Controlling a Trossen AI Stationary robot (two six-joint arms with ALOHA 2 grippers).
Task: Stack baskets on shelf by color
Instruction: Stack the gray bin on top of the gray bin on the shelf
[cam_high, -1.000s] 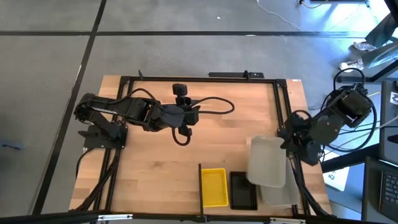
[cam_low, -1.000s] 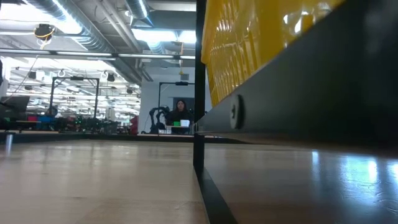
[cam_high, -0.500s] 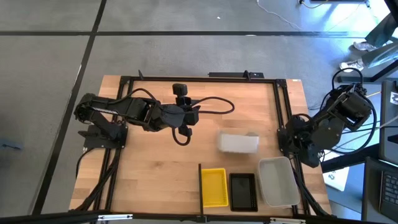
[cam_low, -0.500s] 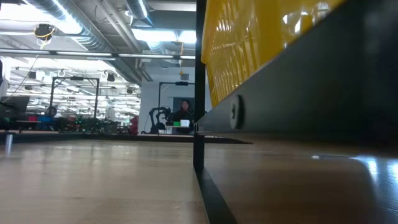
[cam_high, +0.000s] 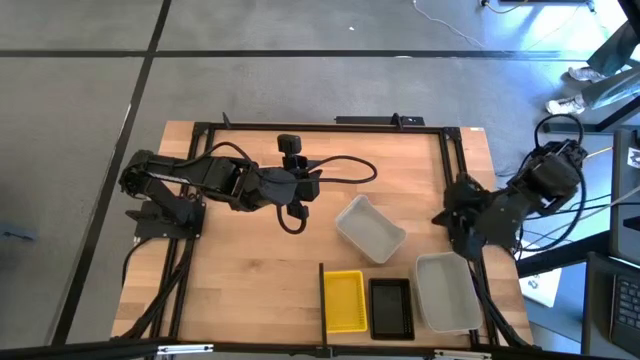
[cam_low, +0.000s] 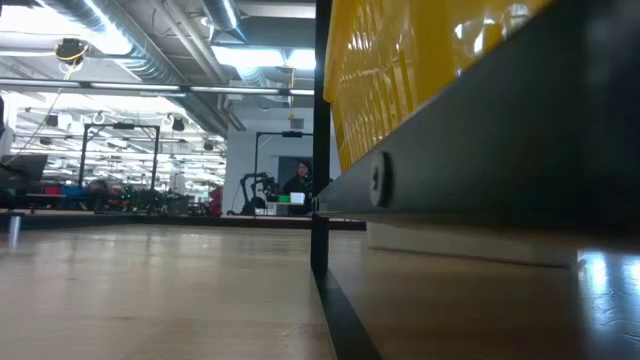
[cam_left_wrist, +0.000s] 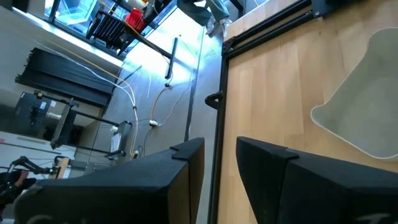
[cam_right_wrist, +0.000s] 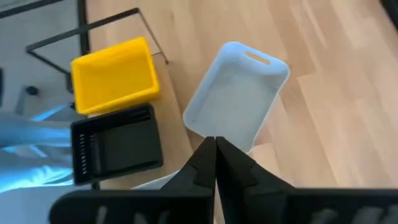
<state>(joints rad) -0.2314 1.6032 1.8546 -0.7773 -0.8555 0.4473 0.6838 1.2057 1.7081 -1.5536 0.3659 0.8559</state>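
A translucent grey-white basket (cam_high: 370, 228) (cam_right_wrist: 236, 99) lies askew on the tabletop, resting on its bottom with the open side up; no gripper touches it. Near the front edge, beside a dark divider (cam_high: 322, 292), stand a yellow basket (cam_high: 345, 300), a black basket (cam_high: 390, 307) and another grey-white basket (cam_high: 447, 292). My right gripper (cam_right_wrist: 215, 152) (cam_high: 450, 220) hangs shut above the table, to the right of the loose basket, tipped downward. My left gripper (cam_high: 312, 186) (cam_left_wrist: 219, 171) waits over the table's middle left, its fingers apart with nothing between them.
A black frame (cam_high: 455, 160) runs along the table's far and right edges. The low view is largely filled by the yellow basket (cam_low: 420, 60) and the divider (cam_low: 322, 150); the loose basket shows as a pale strip (cam_low: 470, 243). Bare tabletop (cam_high: 250, 270) lies at the front left.
The grey-white basket that was up by my right gripper, over the front right corner, has gone toward the table's left and fallen onto the tabletop, where it now lies slanted and open side up. My right gripper has tipped downward and shifted slightly toward the table.
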